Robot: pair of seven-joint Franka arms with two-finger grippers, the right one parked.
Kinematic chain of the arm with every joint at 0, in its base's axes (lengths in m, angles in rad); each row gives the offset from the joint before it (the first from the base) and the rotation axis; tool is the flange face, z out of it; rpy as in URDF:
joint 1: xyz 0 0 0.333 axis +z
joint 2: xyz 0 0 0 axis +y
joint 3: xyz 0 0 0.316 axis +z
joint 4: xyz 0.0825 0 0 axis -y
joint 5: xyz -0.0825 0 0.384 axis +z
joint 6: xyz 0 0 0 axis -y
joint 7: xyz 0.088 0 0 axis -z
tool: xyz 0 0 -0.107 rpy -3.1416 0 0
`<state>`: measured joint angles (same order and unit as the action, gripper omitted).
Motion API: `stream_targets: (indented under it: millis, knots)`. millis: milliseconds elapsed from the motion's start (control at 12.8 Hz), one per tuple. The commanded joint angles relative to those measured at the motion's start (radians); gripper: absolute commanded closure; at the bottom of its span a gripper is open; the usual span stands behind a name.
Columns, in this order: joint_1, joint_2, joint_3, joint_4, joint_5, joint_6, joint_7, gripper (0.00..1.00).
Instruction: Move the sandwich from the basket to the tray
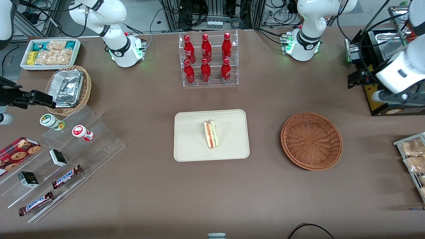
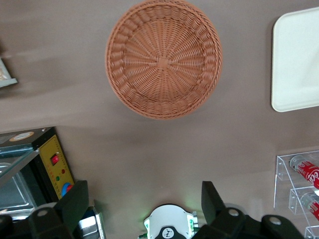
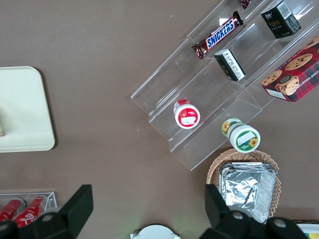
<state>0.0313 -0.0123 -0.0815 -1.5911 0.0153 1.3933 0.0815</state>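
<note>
Brown tabletop (image 1: 139, 186) scene: sandwich (image 1: 211, 134) lay on tray (image 1: 186, 146); wicker basket (image 2: 163, 59) sat empty; gripper (image 2: 144, 204) hovered high near arm base, fingers apart, holding nothing; task looked done.

Sandwich (image 1: 211, 134) lies on cream tray (image 1: 192, 146), frame centre; empty reddish wicker basket (image 1: 311, 140) centre-right.
</note>
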Motion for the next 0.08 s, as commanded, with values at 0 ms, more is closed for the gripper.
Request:
stream_targets:
  millis: [0]
  knots:
    - [-0.010, -0.011, 0.017, 0.014, 0.012, -0.017, 0.014, 0.00]
